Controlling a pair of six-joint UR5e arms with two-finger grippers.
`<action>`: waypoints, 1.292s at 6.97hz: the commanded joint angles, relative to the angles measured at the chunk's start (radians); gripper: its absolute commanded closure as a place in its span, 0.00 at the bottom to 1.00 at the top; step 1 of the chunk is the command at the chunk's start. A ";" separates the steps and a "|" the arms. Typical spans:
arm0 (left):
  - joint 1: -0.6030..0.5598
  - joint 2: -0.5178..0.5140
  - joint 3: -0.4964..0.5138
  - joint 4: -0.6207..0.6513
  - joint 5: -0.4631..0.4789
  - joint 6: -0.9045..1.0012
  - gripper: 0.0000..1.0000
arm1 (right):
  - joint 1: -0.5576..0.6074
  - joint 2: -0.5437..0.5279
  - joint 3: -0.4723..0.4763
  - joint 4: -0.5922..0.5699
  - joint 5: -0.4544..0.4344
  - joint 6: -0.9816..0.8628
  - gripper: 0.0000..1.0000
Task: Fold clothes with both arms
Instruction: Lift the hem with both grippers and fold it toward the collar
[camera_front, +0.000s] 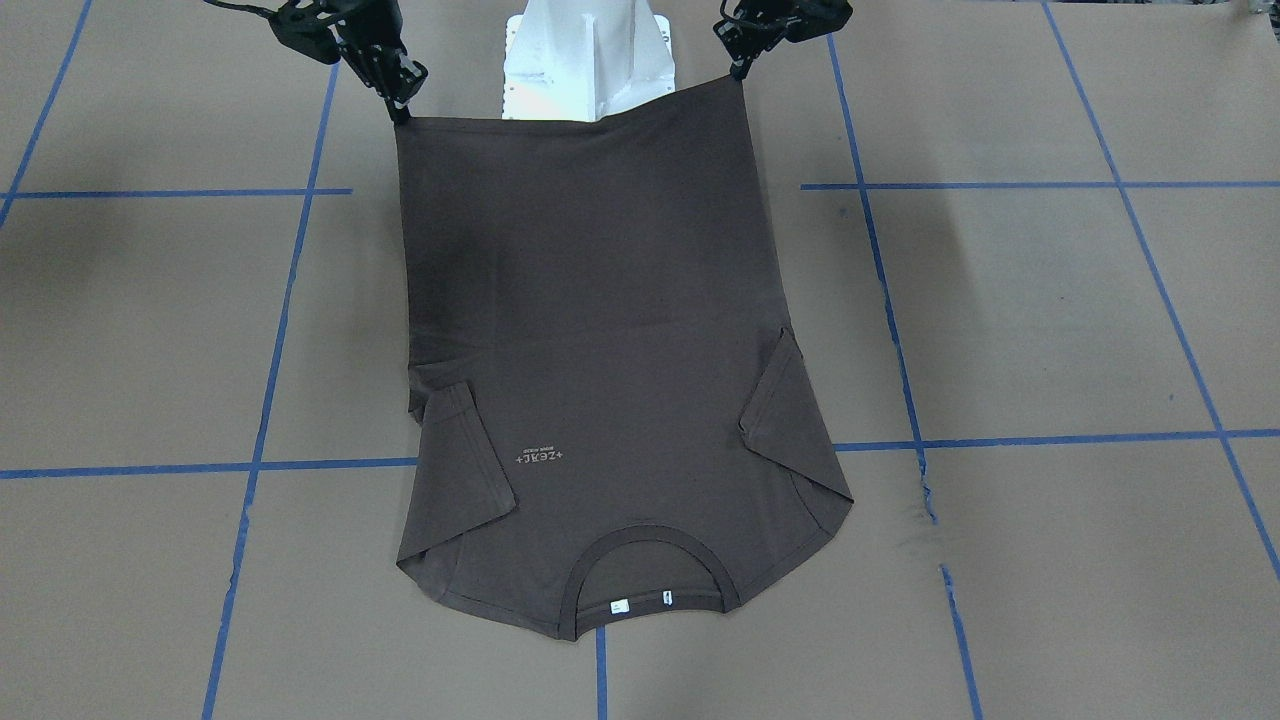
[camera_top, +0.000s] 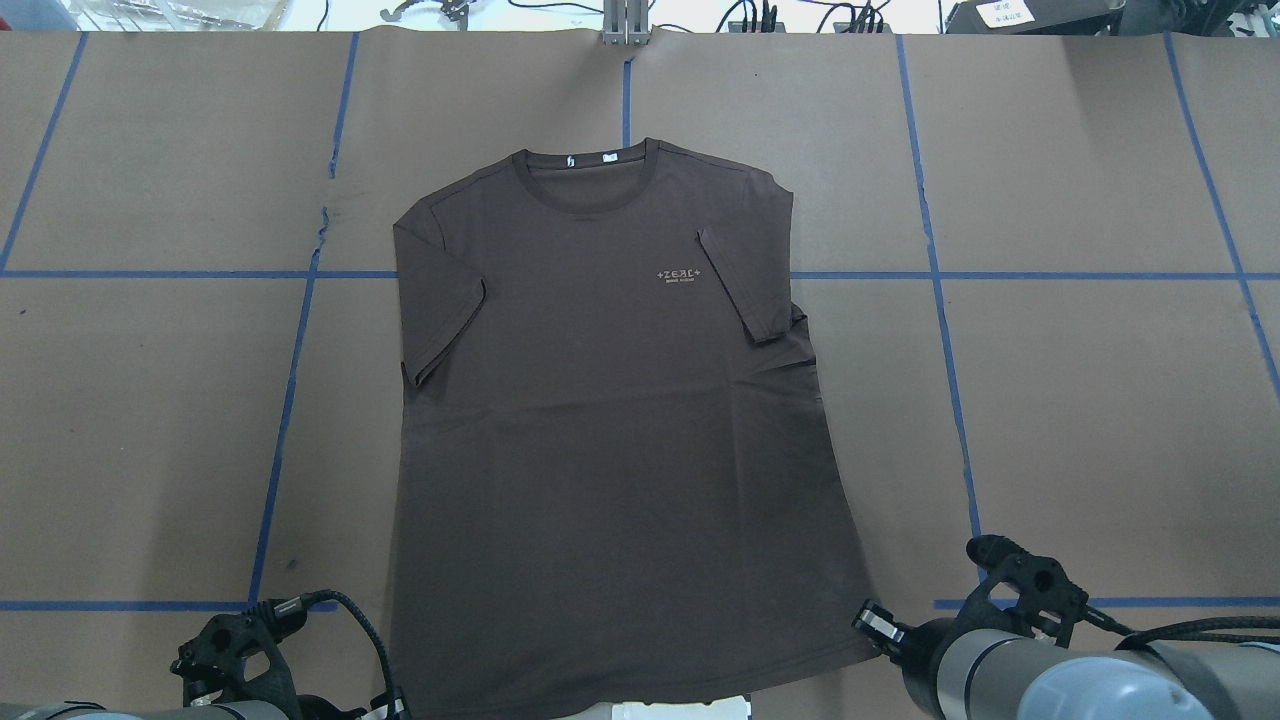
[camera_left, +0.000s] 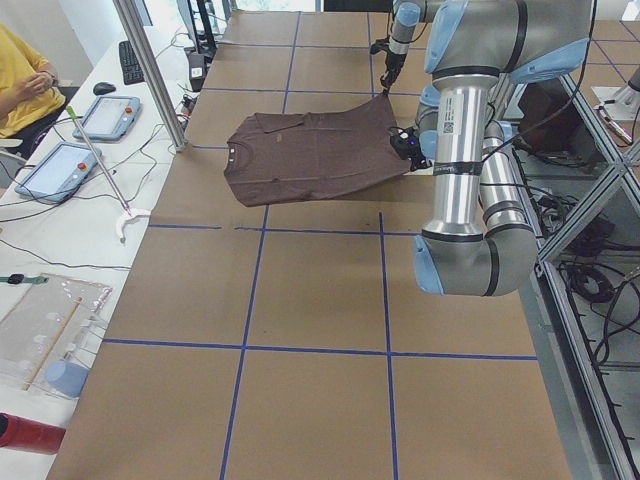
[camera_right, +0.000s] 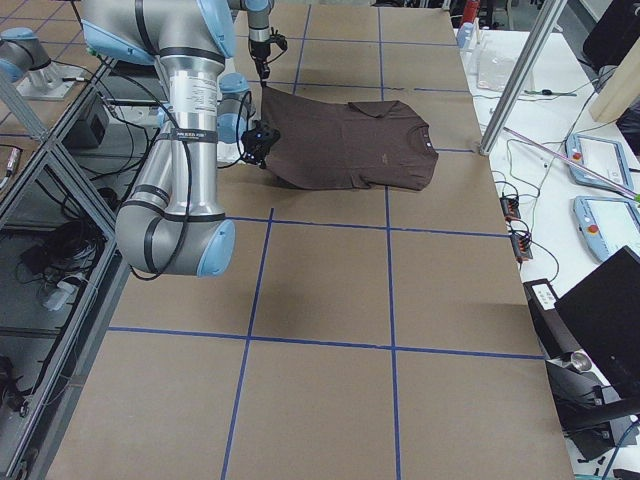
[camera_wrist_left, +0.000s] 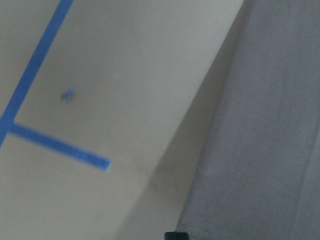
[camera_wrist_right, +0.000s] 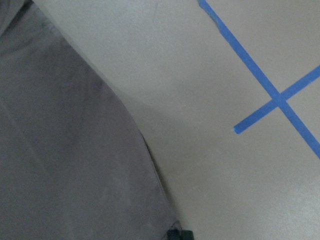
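Tension shows along the hem of the dark brown T-shirt (camera_front: 600, 330): it runs nearly straight between the two grippers, in front of the white pedestal (camera_front: 590, 50) and covering its lower part. The right gripper (camera_front: 400, 112) is clamped on one hem corner and the left gripper (camera_front: 741, 70) on the other, each with its fingers pinched together on the cloth. In the side views the hem end is raised off the table (camera_front: 1050, 320) at the robot's edge, while the chest and shoulders lie flat further out.

The shirt lies front side up, with the ribbed collar (camera_front: 645, 540) at the end away from the robot and the white neck labels (camera_front: 620, 605) showing inside it. Both short sleeves are turned inward over the body – one (camera_front: 470, 450) just beside the pale chest logo (camera_front: 538, 456), the other (camera_front: 780, 400) on the opposite side. A few creases cross the cloth near the sleeves.

Blue tape lines (camera_front: 1000, 186) mark the brown table into squares, and the shirt lies across several of them. Each wrist view shows a shirt edge against the table and a dark fingertip at the bottom of the frame, though both views are blurred.
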 joint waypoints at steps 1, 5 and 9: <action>-0.153 -0.055 -0.010 0.055 -0.048 0.081 1.00 | 0.134 0.086 -0.006 -0.001 0.006 -0.118 1.00; -0.515 -0.207 0.168 0.058 -0.059 0.445 1.00 | 0.441 0.373 -0.347 0.011 0.065 -0.462 1.00; -0.715 -0.363 0.639 -0.250 -0.054 0.587 1.00 | 0.652 0.677 -0.856 0.092 0.150 -0.720 1.00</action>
